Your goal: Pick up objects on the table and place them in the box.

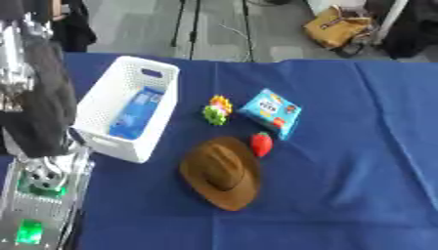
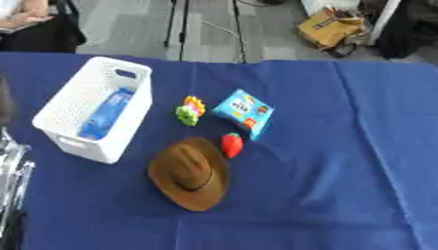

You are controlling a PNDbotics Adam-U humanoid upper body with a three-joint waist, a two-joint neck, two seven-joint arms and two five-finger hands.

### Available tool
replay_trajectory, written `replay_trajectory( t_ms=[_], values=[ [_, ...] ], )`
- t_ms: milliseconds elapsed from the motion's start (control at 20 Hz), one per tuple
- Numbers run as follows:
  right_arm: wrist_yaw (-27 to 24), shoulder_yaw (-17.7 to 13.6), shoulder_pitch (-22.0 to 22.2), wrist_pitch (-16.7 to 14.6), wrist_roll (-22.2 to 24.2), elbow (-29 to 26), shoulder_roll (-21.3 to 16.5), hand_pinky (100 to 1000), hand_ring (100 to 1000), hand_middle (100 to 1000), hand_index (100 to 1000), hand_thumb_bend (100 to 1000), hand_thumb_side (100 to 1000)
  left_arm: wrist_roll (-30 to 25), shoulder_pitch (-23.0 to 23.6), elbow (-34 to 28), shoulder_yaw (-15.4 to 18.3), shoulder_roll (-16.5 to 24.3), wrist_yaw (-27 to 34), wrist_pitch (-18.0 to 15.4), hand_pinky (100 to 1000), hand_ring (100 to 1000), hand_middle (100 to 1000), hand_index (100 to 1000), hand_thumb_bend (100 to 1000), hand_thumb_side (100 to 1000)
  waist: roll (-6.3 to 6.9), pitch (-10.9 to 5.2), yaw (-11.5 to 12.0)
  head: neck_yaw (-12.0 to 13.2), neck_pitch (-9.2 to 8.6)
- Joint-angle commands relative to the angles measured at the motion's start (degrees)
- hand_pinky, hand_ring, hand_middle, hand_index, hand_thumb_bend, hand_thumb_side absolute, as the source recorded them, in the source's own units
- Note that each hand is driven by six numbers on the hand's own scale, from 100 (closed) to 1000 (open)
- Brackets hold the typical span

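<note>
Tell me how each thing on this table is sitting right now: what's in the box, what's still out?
White box: upright, open top, on the blue cloth.
Blue packet: lying inside the box.
Brown hat: brim down on the cloth, outside the box.
Red strawberry-like toy: on the cloth, right by the hat's brim.
Blue snack pouch: lying flat, outside the box.
Yellow-green toy: on the cloth, between box and pouch.

The box [image 2: 64, 105] stands at the left of the surface [image 2: 342, 161] with a packet [image 2: 107, 114] lying in it. Right of the box sits a toy [image 2: 190, 111], and a snack bag [image 2: 245, 113] just right of that. The strawberry [image 2: 232, 145] lies nearer, touching the hat [image 2: 190, 174] in front.
</note>
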Motion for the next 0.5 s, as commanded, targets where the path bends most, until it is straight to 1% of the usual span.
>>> replay_trajectory(
  t_ms=[50, 100, 150, 300, 350, 400, 450, 500],
  values=[
    [2.19, 2.67, 0.30, 5.60, 3.03, -0.91, -5.51, 817, 881, 875, 917, 100, 1000, -0.56, -0.28, -0.93, -0.33, 0.61, 0.28, -0.02, 898, 895, 923, 918, 100, 1000, -0.23, -1.54, 0.05, -0.30, -0.36],
    [2.50, 3.04, 0.27, 6.57, 3.72, -0.91, -5.90, 817, 881, 875, 917, 100, 1000, -0.62, -0.23, -0.93, -0.33, 0.61, 0.33, -0.03, 898, 895, 923, 918, 100, 1000, -0.26, -1.57, 0.06, -0.31, -0.32],
    [2.64, 4.03, 0.49, 7.75, 5.54, -0.91, -7.51, 821, 894, 888, 937, 100, 1000, -0.74, -0.08, -0.93, -0.39, 0.60, 0.38, -0.02, 899, 895, 922, 915, 100, 1000, -0.40, -1.71, 0.04, -0.38, -0.23],
    [2.23, 6.34, -0.05, 11.23, 12.18, -0.91, -12.03, 825, 898, 891, 946, 120, 1000, -1.09, 0.21, -0.93, -0.56, 0.32, 0.51, -0.11, 900, 895, 922, 913, 100, 1000, -0.59, -2.14, 0.08, -0.56, -0.30],
    [2.10, 6.96, -0.37, 12.07, 14.39, -0.91, -13.46, 824, 896, 891, 947, 143, 1000, -1.20, 0.30, -0.93, -0.61, 0.21, 0.54, -0.15, 900, 894, 921, 912, 100, 1000, -0.65, -2.26, 0.14, -0.66, -0.33],
    [1.98, 7.43, -0.71, 12.72, 16.36, -0.91, -14.60, 824, 896, 891, 947, 143, 1000, -1.29, 0.38, -0.93, -0.64, 0.11, 0.59, -0.20, 900, 894, 921, 912, 100, 1000, -0.67, -2.35, 0.19, -0.73, -0.33],
    [1.95, 7.90, -0.96, 13.07, 17.99, -0.91, -15.75, 824, 893, 893, 950, 166, 1000, -1.36, 0.43, -0.93, -0.67, 0.07, 0.63, -0.22, 900, 894, 920, 911, 100, 1000, -0.72, -2.43, 0.29, -0.79, -0.28],
    [1.96, 8.42, -1.24, 13.34, 19.65, -0.91, -16.94, 824, 893, 893, 950, 166, 1000, -1.47, 0.47, -0.93, -0.71, 0.04, 0.67, -0.20, 900, 894, 920, 911, 100, 1000, -0.74, -2.52, 0.38, -0.83, -0.21]
  ],
)
